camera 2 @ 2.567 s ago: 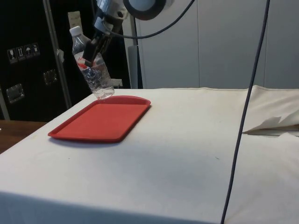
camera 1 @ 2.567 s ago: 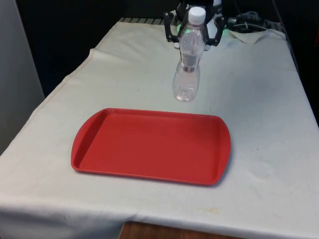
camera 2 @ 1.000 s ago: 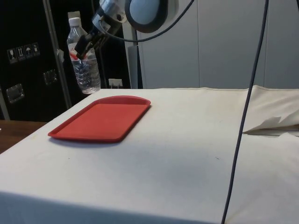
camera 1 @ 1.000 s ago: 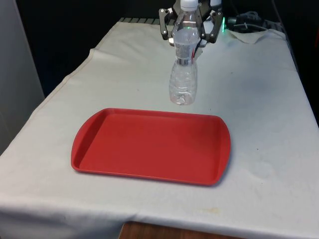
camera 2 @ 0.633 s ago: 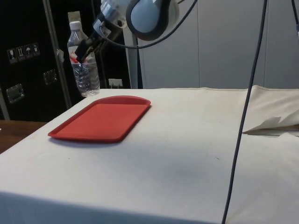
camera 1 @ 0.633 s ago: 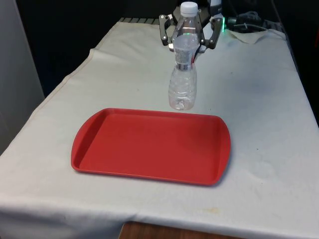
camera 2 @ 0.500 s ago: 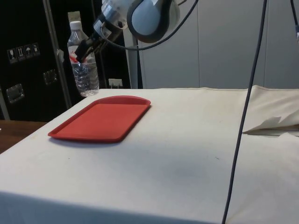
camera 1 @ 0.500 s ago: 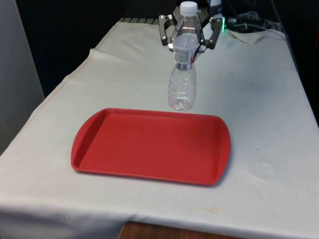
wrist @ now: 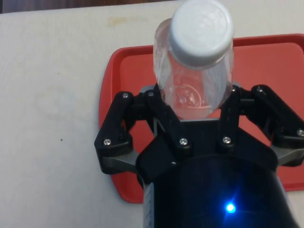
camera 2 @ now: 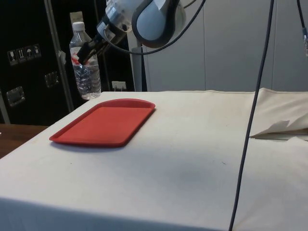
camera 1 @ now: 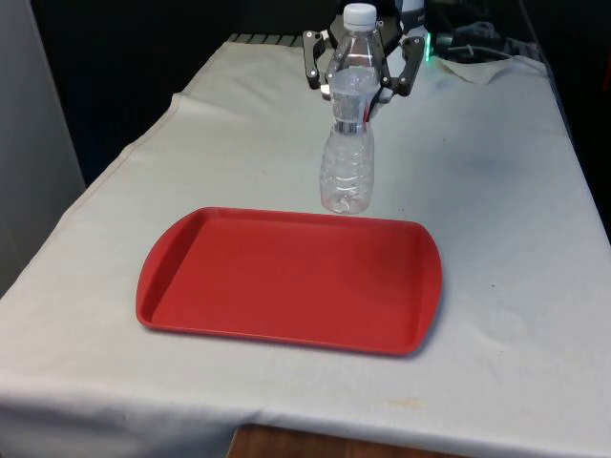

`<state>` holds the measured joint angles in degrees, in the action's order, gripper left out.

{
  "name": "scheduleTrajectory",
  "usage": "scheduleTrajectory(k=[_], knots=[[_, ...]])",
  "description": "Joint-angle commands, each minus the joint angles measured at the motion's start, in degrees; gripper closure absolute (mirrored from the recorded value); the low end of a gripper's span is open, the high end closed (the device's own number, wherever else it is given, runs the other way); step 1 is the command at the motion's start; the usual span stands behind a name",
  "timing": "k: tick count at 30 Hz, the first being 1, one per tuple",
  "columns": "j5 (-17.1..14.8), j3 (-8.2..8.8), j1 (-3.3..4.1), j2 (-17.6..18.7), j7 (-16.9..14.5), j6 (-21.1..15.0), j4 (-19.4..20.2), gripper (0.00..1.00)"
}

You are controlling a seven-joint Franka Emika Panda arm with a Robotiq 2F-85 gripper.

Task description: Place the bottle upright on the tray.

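Observation:
A clear plastic bottle (camera 1: 347, 162) with a white cap (camera 1: 360, 13) hangs almost upright in the air. Its base is just above the far rim of the red tray (camera 1: 286, 286). My gripper (camera 1: 361, 74) is shut on the bottle's neck and upper body. In the side view the bottle (camera 2: 85, 72) floats a little above the tray's (camera 2: 101, 125) far corner, with the gripper (camera 2: 88, 49) clamped on it from the side. In the wrist view the cap (wrist: 202, 29) points at the camera, the fingers (wrist: 152, 110) press both sides of the bottle, and the tray (wrist: 133, 80) lies below.
The tray lies in the middle of the white-clothed table (camera 1: 496, 210). A crumpled white cloth (camera 1: 482, 69) sits at the far end on the front view's right. A black cable (camera 2: 251, 120) hangs down in the side view.
The bottle has swung from a tilt to nearly upright. It has shifted slightly to the front view's left and risen a little while moving towards the tray's far rim. The grip has held throughout.

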<state>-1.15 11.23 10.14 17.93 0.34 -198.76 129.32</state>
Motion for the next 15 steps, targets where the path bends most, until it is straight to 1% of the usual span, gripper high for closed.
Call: scheduleTrajectory(k=[1, 5, 6, 7, 11, 12, 14, 15], knots=[[0.1, -0.11, -0.06, 0.0, 0.1, -0.2, 0.1, 0.65], [0.2, -0.52, -0.52, 0.3, 0.9, -0.9, 0.3, 0.65], [0.0, 0.11, -0.06, 0.2, 0.3, -0.1, 0.0, 0.65], [0.2, -0.57, -0.63, 0.3, 1.1, -1.2, 0.4, 0.65], [0.5, -0.63, -0.92, 0.7, 2.2, -2.5, 1.0, 0.65], [0.6, -0.63, -1.09, 1.0, 2.8, -3.4, 1.4, 0.65], [0.7, -0.63, -1.2, 1.3, 3.3, -4.2, 1.6, 0.65], [0.0, 0.63, -0.4, 1.3, 2.3, -3.3, 1.5, 0.65]])
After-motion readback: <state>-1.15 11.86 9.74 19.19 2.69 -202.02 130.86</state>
